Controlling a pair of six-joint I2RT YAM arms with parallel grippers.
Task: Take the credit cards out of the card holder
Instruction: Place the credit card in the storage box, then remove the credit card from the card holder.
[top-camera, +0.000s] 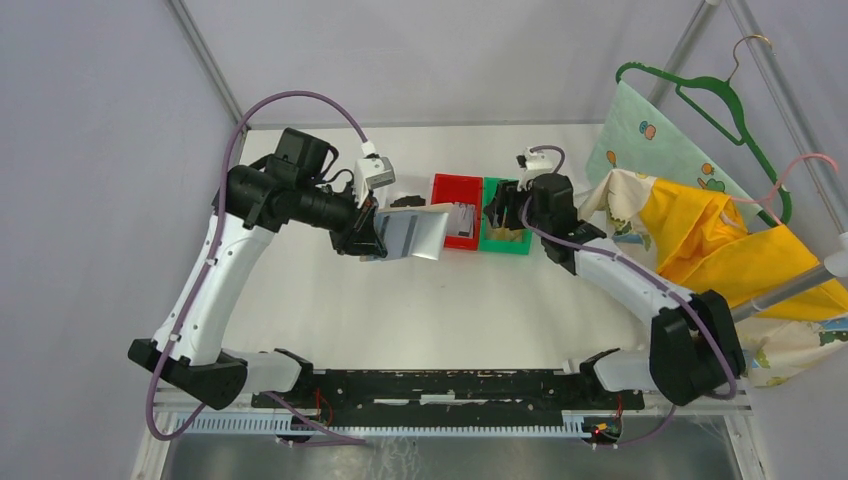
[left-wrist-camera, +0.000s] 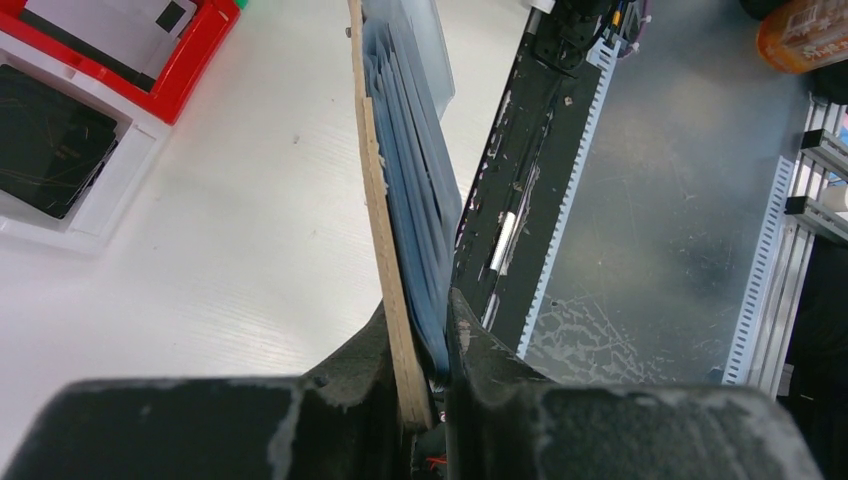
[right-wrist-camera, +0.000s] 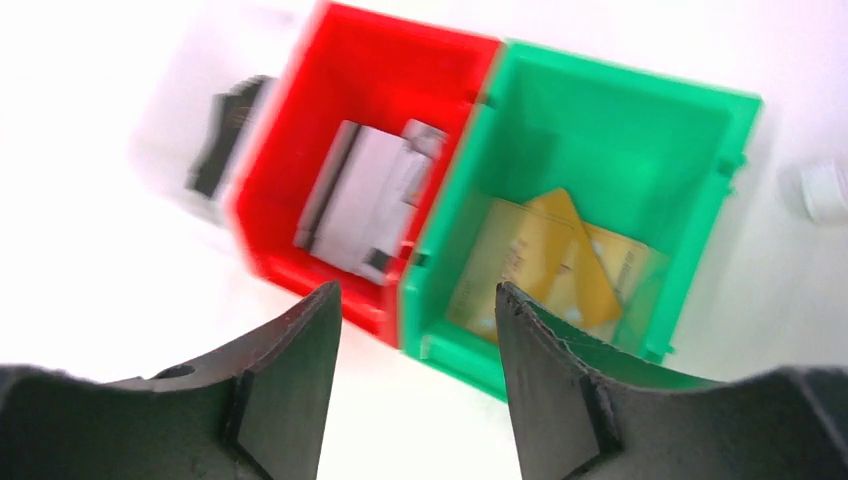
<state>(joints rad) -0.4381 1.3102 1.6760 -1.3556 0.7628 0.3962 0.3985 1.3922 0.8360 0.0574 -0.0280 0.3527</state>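
Observation:
My left gripper (top-camera: 372, 238) is shut on one end of the tan card holder (top-camera: 412, 232) and holds it above the table, left of the bins. In the left wrist view the holder (left-wrist-camera: 383, 215) stands edge-on between my fingers (left-wrist-camera: 350, 370), its blue-grey pocket panels (left-wrist-camera: 415, 190) fanned to the right. Whether cards sit in the pockets is hidden. Pale grey-white credit cards (right-wrist-camera: 365, 200) lie in the red bin (right-wrist-camera: 290, 215), also seen from above (top-camera: 463, 220). My right gripper (right-wrist-camera: 418, 305) is open and empty, hovering over the near edge of the red and green bins (top-camera: 500, 208).
The green bin (right-wrist-camera: 730, 160) holds yellowish-tan cards (right-wrist-camera: 545, 265). A white bin (left-wrist-camera: 90, 225) with black cards (left-wrist-camera: 50, 140) stands left of the red bin (left-wrist-camera: 200, 50). Yellow and patterned cloth (top-camera: 700, 230) and a green hanger (top-camera: 715, 100) lie at the right. A black rail (top-camera: 450, 385) runs along the near edge.

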